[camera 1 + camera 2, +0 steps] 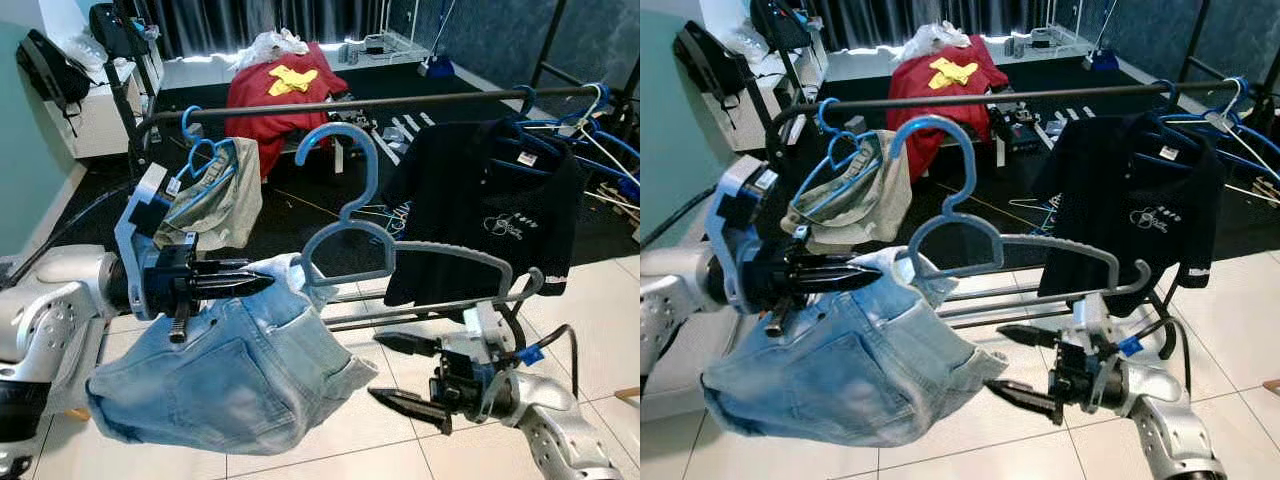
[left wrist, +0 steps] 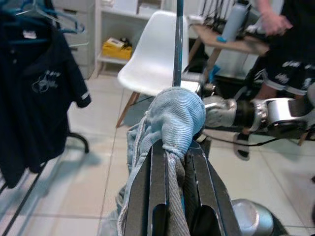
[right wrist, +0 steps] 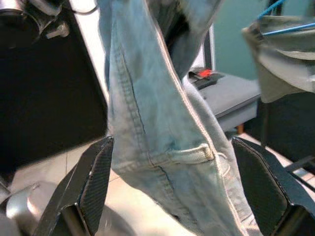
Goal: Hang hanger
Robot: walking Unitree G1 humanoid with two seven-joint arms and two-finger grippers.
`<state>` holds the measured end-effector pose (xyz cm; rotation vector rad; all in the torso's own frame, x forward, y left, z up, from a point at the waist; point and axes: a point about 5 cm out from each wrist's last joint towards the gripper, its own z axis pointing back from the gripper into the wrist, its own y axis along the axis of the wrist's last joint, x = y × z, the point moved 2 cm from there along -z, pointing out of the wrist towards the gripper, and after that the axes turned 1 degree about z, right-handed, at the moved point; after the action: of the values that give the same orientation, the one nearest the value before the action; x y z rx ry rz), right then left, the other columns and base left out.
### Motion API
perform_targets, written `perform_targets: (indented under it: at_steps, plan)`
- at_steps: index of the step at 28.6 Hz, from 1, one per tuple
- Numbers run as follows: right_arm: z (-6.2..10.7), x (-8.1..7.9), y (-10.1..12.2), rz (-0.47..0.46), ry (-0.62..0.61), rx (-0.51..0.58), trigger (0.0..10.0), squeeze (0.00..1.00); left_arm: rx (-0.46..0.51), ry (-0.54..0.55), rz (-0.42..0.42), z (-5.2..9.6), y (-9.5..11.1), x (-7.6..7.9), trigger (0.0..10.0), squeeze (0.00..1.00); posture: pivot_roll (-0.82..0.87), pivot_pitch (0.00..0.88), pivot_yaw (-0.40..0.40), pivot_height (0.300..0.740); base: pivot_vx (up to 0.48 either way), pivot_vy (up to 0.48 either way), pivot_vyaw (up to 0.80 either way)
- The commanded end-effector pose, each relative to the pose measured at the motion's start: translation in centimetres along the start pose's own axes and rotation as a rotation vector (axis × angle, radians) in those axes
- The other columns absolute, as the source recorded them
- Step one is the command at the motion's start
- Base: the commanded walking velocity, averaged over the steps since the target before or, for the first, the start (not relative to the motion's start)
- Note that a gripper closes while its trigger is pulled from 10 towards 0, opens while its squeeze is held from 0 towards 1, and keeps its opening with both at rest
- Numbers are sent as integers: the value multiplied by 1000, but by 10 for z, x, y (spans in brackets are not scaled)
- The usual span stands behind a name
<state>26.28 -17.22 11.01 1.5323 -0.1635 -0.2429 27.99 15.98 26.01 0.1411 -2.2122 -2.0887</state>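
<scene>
A black polo shirt (image 1: 490,215) hangs on a blue hanger at the right of the view; a grey-green garment (image 1: 215,205) hangs at the left; a red cloth (image 1: 275,95) lies behind; a white chair (image 2: 157,61) stands on the tiled floor (image 1: 380,440); a black backpack (image 1: 50,65) rests far left.

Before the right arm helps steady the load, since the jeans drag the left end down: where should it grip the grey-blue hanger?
Probably the bare right shoulder bar of the hanger, coming from below. That bar sticks out uncovered above the open right gripper, while the left gripper pinches the jeans at the other end.
</scene>
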Motion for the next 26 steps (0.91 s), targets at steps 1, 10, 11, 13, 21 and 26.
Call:
perform_targets:
  at_steps: [1,10,11,13,21,26]
  plan:
    - [-2,2,-9,-2,-4,-52,10000,0,20,-43,-14,0,11,3,0,0,-43,90,29,740,0,0,0]
    - [-9,-4,-21,-2,97,-151,10000,0,81,-89,-24,-4,27,6,0,0,-42,90,19,740,0,0,0]
    - [-11,-6,-24,-9,129,-167,10000,0,92,-98,-27,-5,32,6,0,0,-39,89,18,740,0,0,0]
    - [-12,-6,-24,-11,139,-170,10000,0,92,-100,-27,-5,32,6,0,0,-39,88,17,740,0,0,0]
    - [-12,-6,-26,-40,184,-177,0,0,95,-93,-28,-4,34,5,0,0,-39,84,13,740,0,0,0]
    - [-5,1,-22,-35,135,-170,0,0,87,-84,-30,-3,33,5,0,0,-41,79,15,740,0,0,0]
